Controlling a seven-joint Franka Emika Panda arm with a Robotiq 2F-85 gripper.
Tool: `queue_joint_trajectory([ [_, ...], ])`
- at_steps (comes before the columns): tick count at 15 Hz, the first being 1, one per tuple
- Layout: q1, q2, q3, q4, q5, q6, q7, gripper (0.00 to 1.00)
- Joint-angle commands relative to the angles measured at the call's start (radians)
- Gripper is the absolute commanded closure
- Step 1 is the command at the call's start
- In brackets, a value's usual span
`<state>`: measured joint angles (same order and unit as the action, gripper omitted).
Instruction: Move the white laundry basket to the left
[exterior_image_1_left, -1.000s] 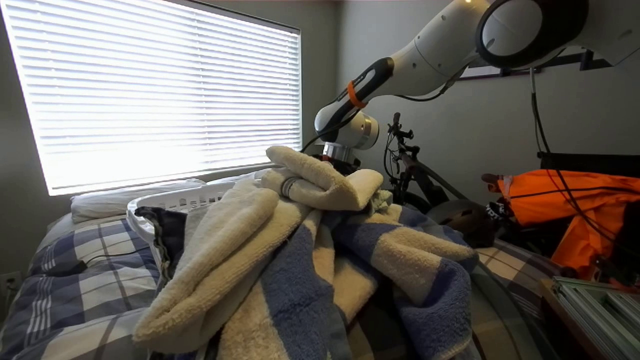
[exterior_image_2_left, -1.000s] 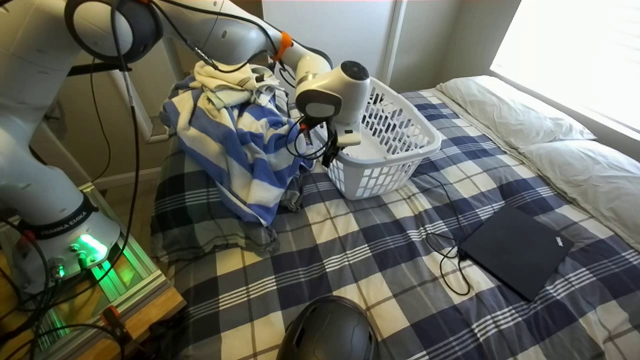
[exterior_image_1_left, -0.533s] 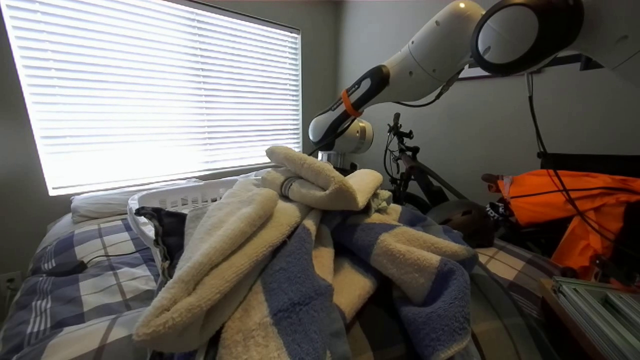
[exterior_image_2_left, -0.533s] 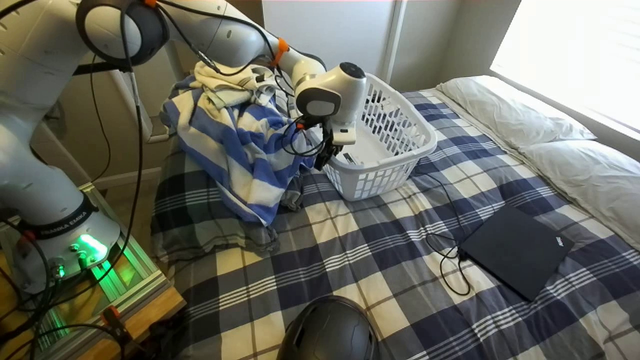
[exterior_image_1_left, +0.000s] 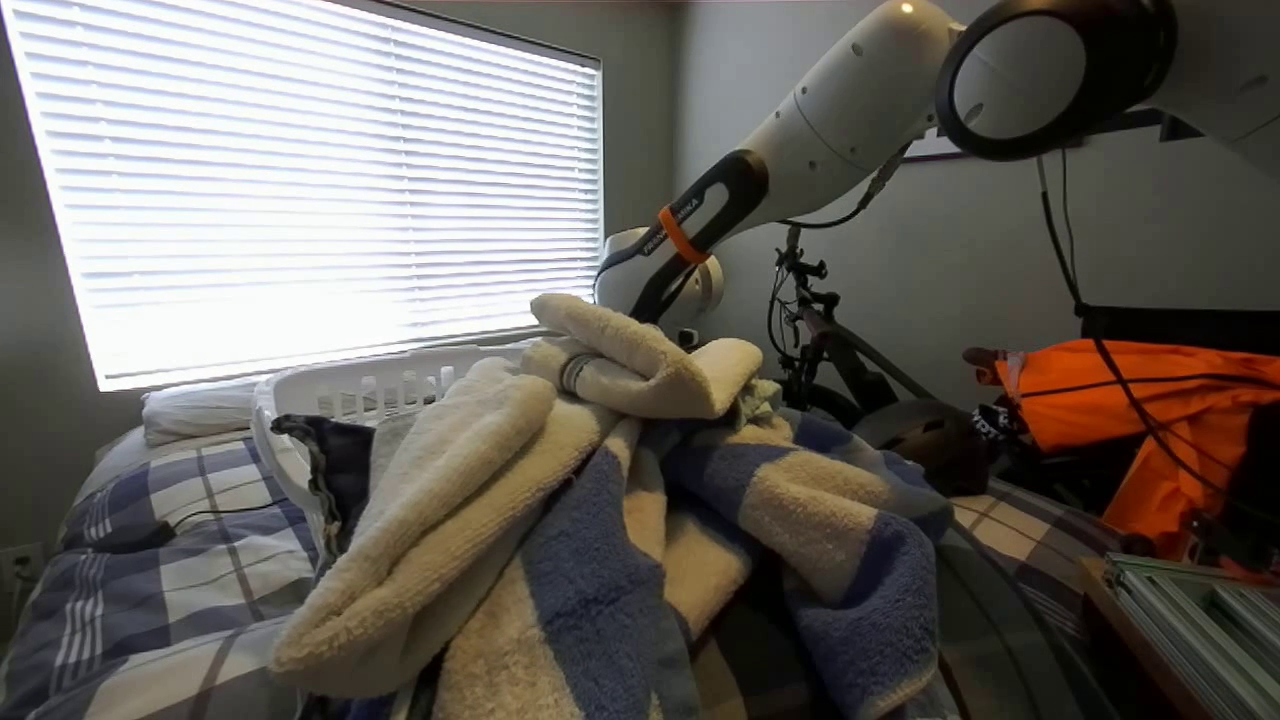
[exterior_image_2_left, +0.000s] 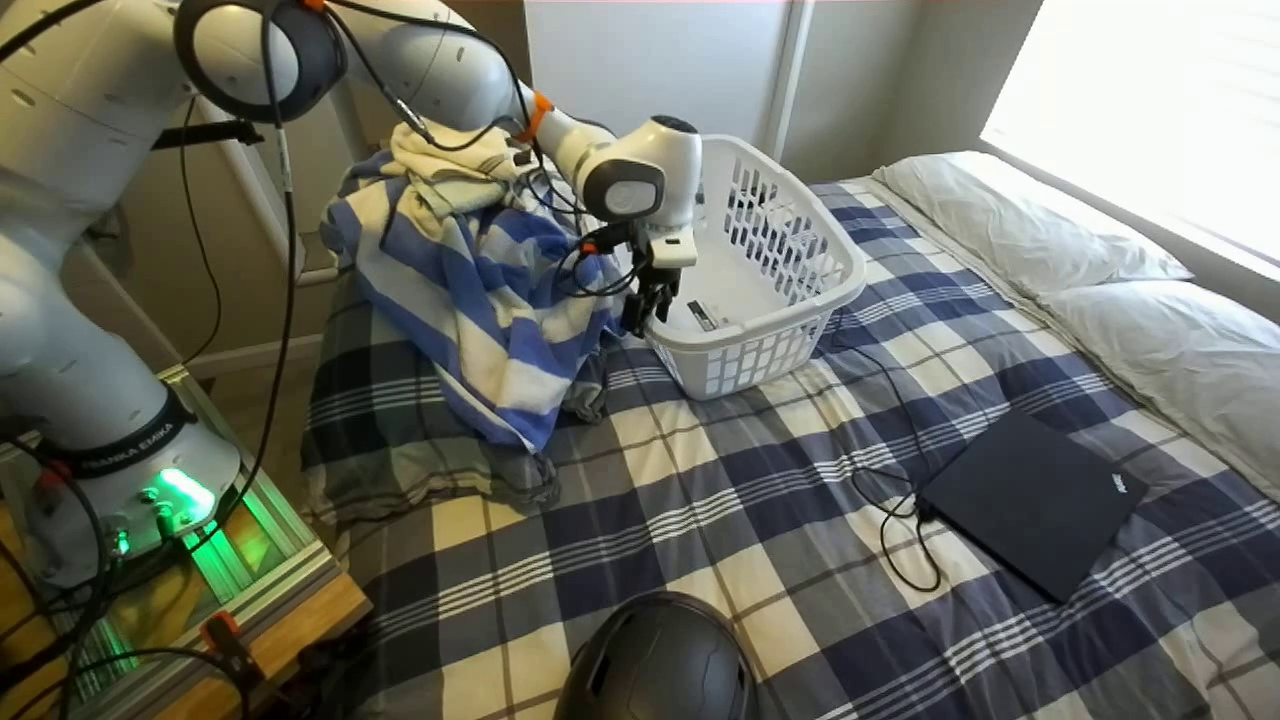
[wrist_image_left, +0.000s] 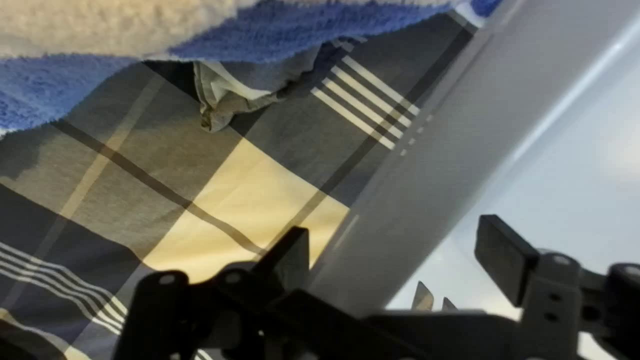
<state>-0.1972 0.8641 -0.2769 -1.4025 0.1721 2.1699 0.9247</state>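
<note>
A: Basket?

B: In an exterior view the white basket (exterior_image_2_left: 770, 325) sits mouth up on the plaid bedspread (exterior_image_2_left: 640, 530), just beside a heaped striped towel (exterior_image_2_left: 500, 290); whether those two touch, I cannot tell. Smooth plastic, thick rounded rim (wrist_image_left: 445, 150), slotted sides.

A: End effector (wrist_image_left: 392, 245)?

B: Wide. Wrist view: black, flat-faced fingers (wrist_image_left: 505, 255) stand apart, the rim running diagonally between them. Whether either touches it, I cannot tell.

A: Textures nearby?

B: Towel: looped pile, blue and cream bands. Cream blanket (exterior_image_1_left: 430, 510): fleecy, thickly folded. White pillows (exterior_image_2_left: 1010, 215): wrinkled. Laptop (exterior_image_2_left: 1035, 500): flat matte-black slab. Helmet (exterior_image_2_left: 660, 665): dark dome, partly out of view. Blinds (exterior_image_1_left: 300, 200): thin parallel slats, glaring.
</note>
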Motion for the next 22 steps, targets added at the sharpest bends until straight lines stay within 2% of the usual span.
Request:
queue_joint_trajectory([
  [1,0.081,0.059,-0.031,0.016,-0.093,0.151,0.078,0.0],
  [7,0.165,0.016,-0.101,-0.06,-0.223,0.313,0.202,0.0],
  [12,0.231,-0.013,-0.165,-0.152,-0.305,0.512,0.27,0.0],
  [14,0.24,-0.035,-0.163,-0.195,-0.288,0.557,0.27,0.0],
  [18,0.217,-0.119,-0.084,-0.294,-0.221,0.561,0.222,0.0],
  [22,0.257,-0.157,-0.091,-0.36,-0.234,0.635,0.238,0.0],
])
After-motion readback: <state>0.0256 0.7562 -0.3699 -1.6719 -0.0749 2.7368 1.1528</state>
